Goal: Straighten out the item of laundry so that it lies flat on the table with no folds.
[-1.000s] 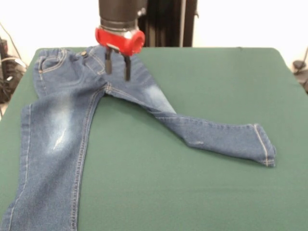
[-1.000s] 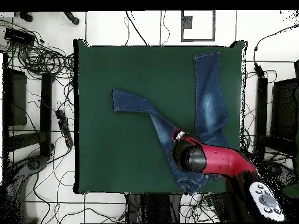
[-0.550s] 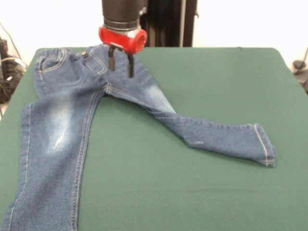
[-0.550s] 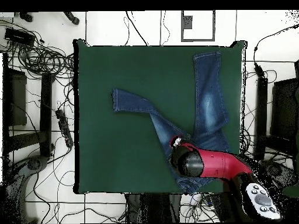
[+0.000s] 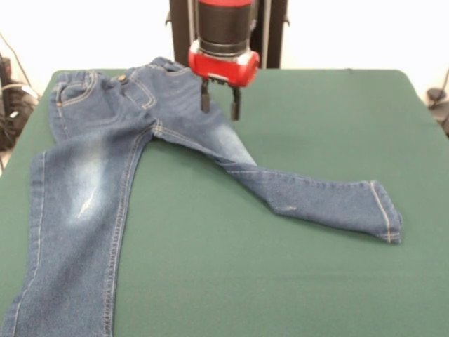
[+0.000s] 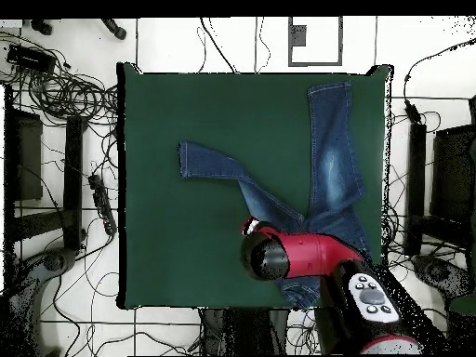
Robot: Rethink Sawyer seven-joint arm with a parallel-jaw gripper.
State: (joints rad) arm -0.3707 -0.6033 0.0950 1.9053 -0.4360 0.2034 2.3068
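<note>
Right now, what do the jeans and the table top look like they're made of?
The jeans look like blue denim: woven, with faded whitish thighs and tan seam stitching. The table top appears covered in matte dark green, felt-like cloth, showing no shine; what lies beneath can't be told.

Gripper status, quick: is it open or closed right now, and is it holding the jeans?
Gripper: open, holding nothing; its jaws stand apart above the jeans, at the edge of the thigh nearest the table's middle.
</note>
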